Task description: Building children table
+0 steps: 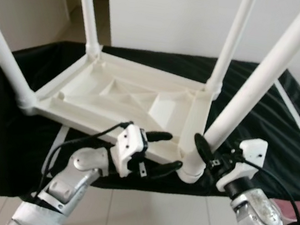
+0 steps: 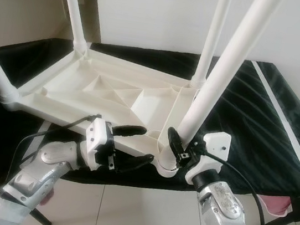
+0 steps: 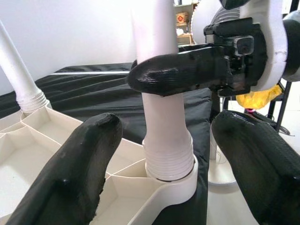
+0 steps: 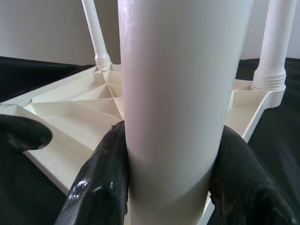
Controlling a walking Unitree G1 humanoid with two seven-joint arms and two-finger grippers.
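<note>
Left eye view gives you one white tabletop (image 1: 123, 100) lying upside down on a black cloth (image 1: 282, 125), its ribbed underside facing up and its long axis running from far left to near right. Four legs (image 1: 268, 67) stand in its corner sockets, one per corner, all pointing up and splaying slightly outward.

Your right gripper (image 1: 204, 154) is clamped on the near right leg just above its socket (image 3: 171, 185); in the right wrist view both fingers (image 4: 101, 187) press against the leg's sides. Your left gripper (image 1: 163, 155) sits at the tabletop's near edge, just left of that same socket, with its fingers (image 3: 70, 178) spread apart: one lies over the rim, the other below the edge. In the left wrist view the leg's threaded end sits in the socket between those spread fingers.
</note>
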